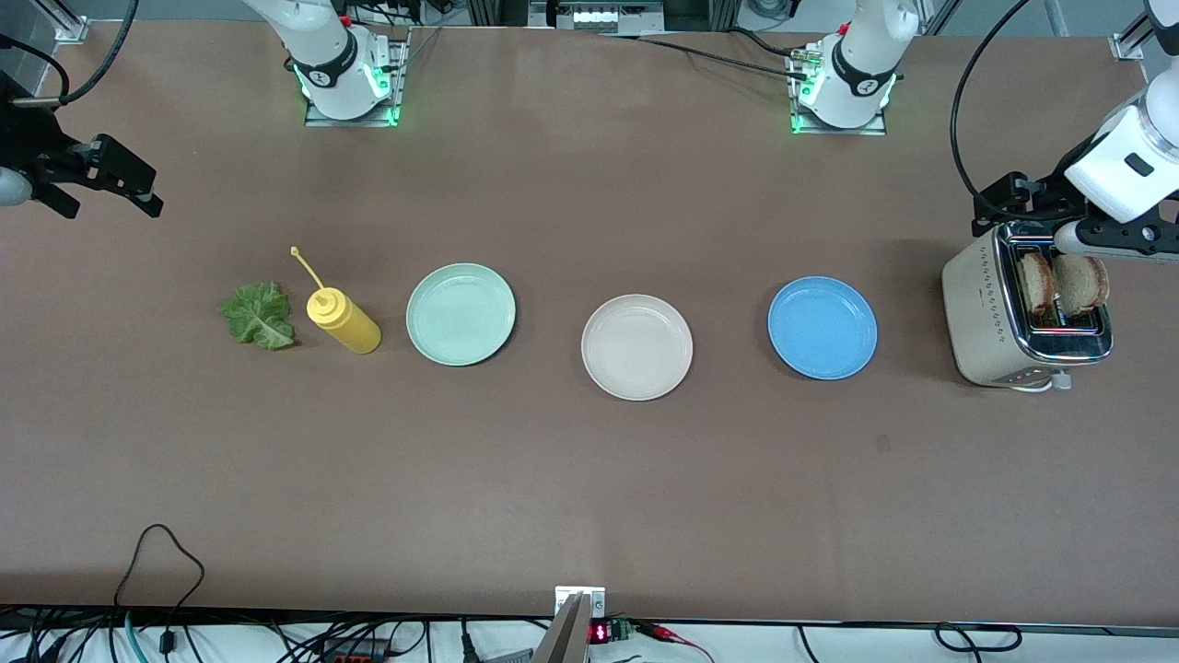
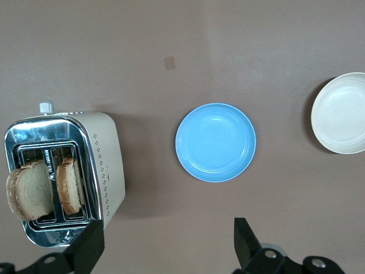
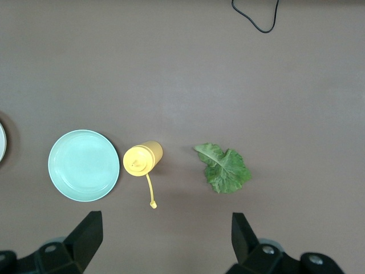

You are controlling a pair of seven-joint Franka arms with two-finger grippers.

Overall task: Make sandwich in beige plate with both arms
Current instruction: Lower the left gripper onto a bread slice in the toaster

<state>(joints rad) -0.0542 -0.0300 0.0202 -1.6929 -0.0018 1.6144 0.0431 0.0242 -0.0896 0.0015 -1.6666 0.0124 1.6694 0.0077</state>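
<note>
With my left gripper (image 2: 165, 248) spread wide over the toaster (image 1: 1024, 308) and my right gripper (image 3: 165, 245) released above the lettuce (image 1: 258, 315), I fear crushing the bread slices (image 1: 1064, 285), well apart from the bare beige plate (image 1: 636, 346).

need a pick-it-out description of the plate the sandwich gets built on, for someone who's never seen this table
Three round plates sit in a row along the middle of the brown table. Take the middle one, the beige plate, between the mint-green plate and the blue plate. It is the only pale off-white one, bare, and lies slightly nearer the front camera than its neighbours.
</note>
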